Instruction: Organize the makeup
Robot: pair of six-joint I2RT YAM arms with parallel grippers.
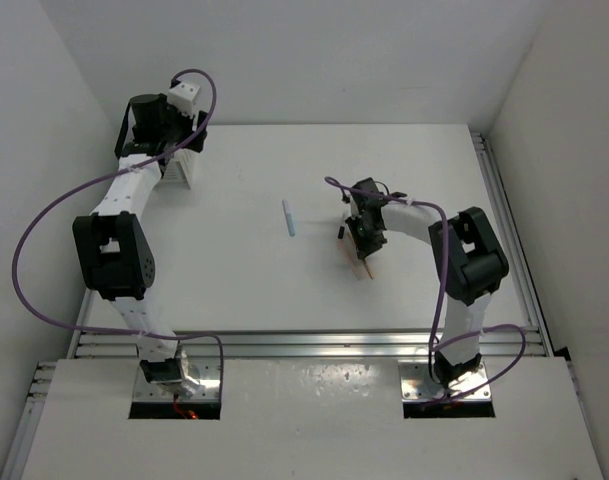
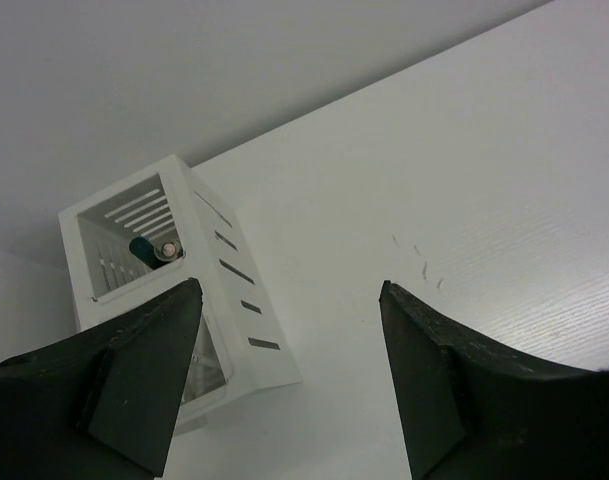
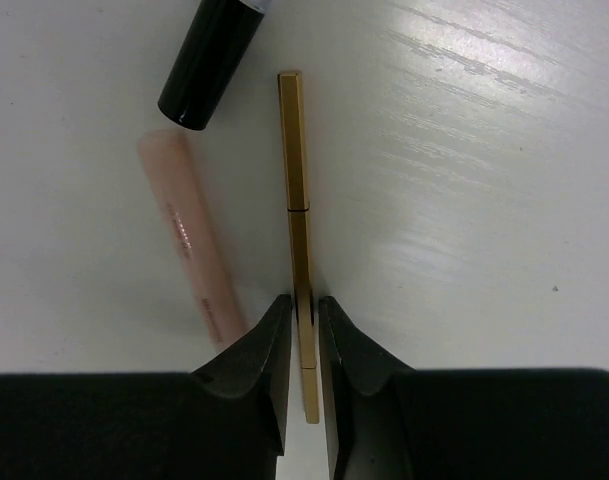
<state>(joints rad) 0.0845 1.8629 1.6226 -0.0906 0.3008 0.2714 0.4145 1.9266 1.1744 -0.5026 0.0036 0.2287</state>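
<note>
Gold stick (image 3: 299, 190) sitting clamped between the right gripper's (image 3: 302, 305) jaws. Peach-pink stick (image 3: 189, 235) lying just beside it; black stick (image 3: 212, 60) lying near its far tip. Light blue stick (image 1: 288, 217) lying well apart from it. Farther off, left gripper (image 2: 289, 300) hanging with jaws apart by white slatted box (image 2: 239, 300), a dark stick (image 2: 154, 250) sitting inside.

White table (image 1: 284, 290) — plain white walls (image 1: 334, 60), metal rail (image 1: 511, 240) along right.

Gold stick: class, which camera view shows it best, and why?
Right wrist view: the gold stick runs up the frame, close and sharp, held by the right gripper. The top view shows at most a tan sliver under that gripper; the left wrist view, nothing.
</note>
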